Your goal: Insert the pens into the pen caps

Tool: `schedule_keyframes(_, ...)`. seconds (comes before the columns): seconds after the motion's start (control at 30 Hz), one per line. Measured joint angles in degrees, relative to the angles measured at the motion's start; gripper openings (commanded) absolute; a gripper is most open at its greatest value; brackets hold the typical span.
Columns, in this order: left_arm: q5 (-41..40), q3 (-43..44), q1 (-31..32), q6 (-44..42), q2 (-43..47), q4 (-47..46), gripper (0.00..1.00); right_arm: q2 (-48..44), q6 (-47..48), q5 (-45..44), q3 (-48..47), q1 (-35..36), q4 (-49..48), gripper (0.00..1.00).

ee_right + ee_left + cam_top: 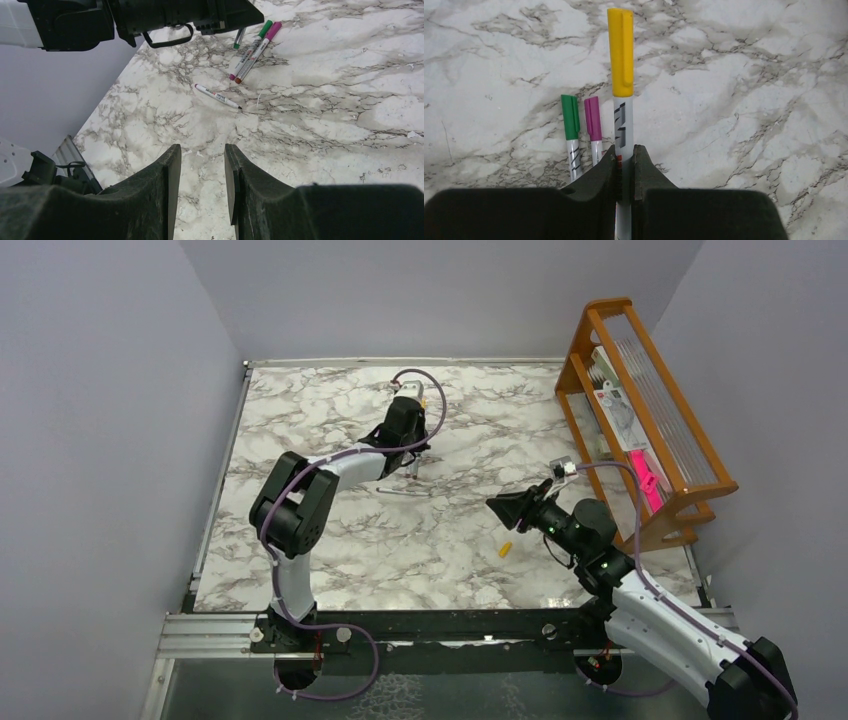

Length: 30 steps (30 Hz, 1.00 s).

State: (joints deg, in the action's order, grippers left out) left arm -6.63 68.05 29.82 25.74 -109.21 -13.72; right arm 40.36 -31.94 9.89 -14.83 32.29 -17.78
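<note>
My left claw (625,156) is pinching one pen (622,127) low on its body, with its yellow cap (620,50) on at 12 o'clock; my right claw (202,170) is spread with nothing in it; the bare pen (217,96) lies at its 12 o'clock; in the top view the loose cap (506,549) lies at its 6 o'clock; I think pens are light, stiff and slippery, so I would pinch the middle.
</note>
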Motion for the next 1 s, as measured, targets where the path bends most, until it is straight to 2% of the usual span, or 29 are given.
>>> schedule_keyframes(0.37, -2.89, 3.72, 2.45, 0.57, -5.49, 13.38, 0.01, -0.26, -0.83, 0.07, 1.25, 0.00, -0.74, 0.37)
schedule_keyframes(0.7, -2.86, 6.40, 2.45, 0.72, -6.97, 15.63, 0.18, -0.42, -0.83, 0.07, 1.84, 0.00, -0.72, 0.37)
schedule_keyframes(1.0, -2.78, 6.40, 2.45, 0.72, -6.97, 15.63, 0.23, -0.24, -0.85, 0.07, 2.05, 0.00, -1.01, 0.37)
